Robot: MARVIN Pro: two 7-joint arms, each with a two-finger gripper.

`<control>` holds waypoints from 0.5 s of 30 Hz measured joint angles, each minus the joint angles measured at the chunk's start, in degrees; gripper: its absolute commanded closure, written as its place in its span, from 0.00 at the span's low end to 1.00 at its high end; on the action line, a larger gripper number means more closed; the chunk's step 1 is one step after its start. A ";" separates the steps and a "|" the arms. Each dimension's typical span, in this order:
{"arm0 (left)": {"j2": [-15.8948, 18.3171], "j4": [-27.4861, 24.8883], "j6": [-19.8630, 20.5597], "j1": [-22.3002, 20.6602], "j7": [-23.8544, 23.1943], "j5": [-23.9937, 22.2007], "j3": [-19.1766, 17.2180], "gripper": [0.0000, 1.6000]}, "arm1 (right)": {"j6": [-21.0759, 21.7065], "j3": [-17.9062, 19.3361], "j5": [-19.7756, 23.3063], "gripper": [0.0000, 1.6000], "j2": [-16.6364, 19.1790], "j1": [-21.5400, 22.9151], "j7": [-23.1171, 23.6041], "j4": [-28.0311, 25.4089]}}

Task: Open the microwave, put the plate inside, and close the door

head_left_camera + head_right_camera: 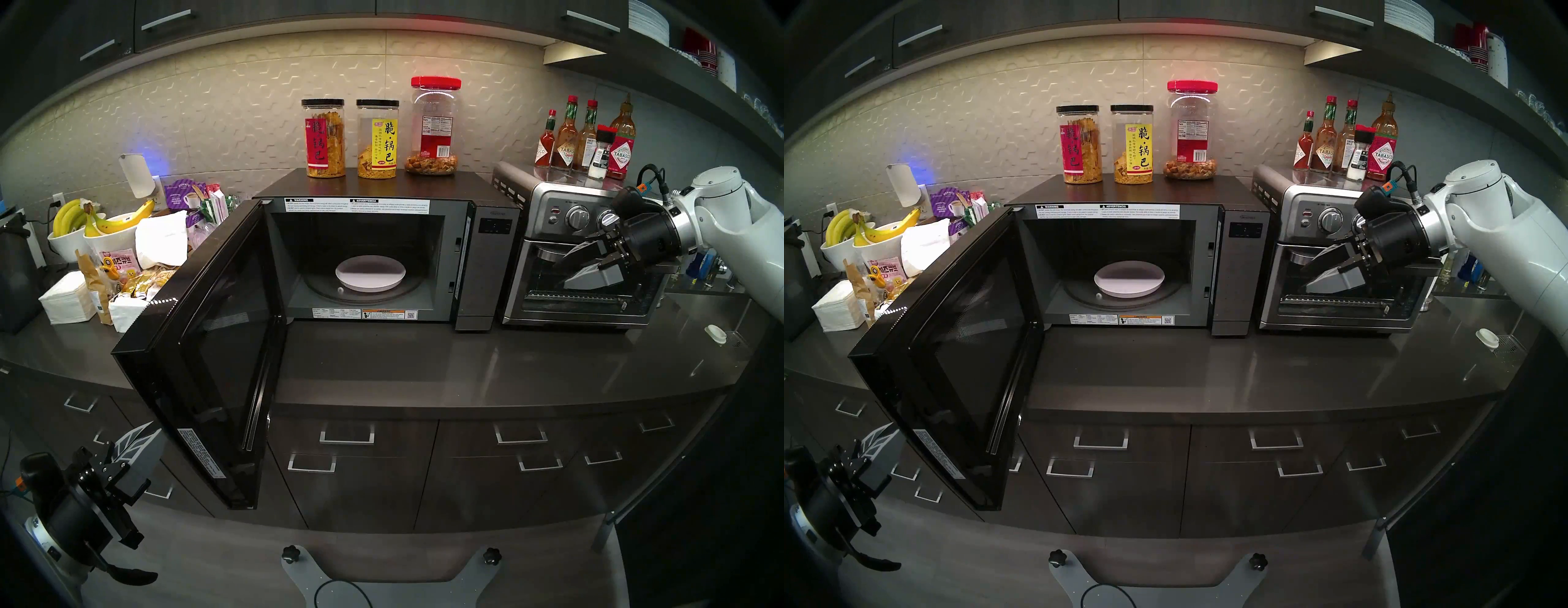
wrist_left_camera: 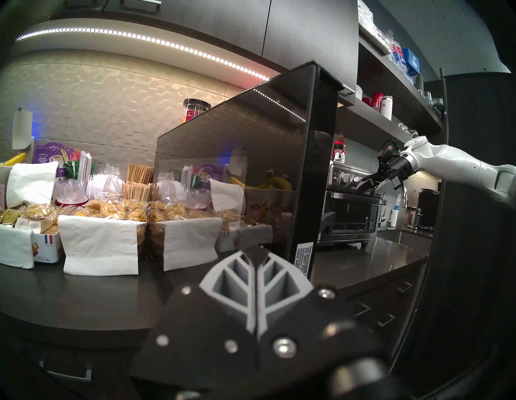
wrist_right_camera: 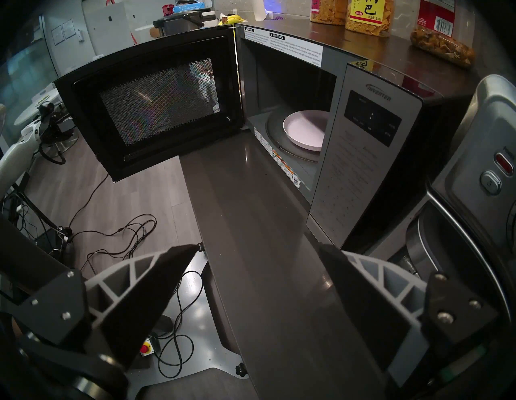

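Door swung wide, plate inside, both my arms clear.

Nearest me, my left gripper hangs low by the drawers, jaws clenched on nothing, just outside the open door. The dark surface before the microwave lies bare. My right gripper has jaws released before the toaster oven. Deeper in, the white plate sits flat on the turntable; three snack jars stand above.
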 measured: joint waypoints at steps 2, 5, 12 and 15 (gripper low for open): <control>0.46 0.00 0.44 -0.43 0.32 0.07 0.02 1.00 | 0.00 -0.02 0.00 0.00 0.00 0.01 0.00 0.00; 1.31 0.00 1.09 -1.19 0.81 0.22 0.17 1.00 | 0.00 -0.04 0.00 0.00 0.00 0.02 0.00 0.01; 3.69 0.00 2.70 -3.19 1.92 0.87 1.21 1.00 | 0.00 -0.11 0.00 0.00 0.00 0.05 0.00 0.01; 4.84 0.00 3.33 -4.06 2.30 1.16 1.69 1.00 | -0.01 -0.12 0.00 0.00 0.00 0.06 0.00 0.01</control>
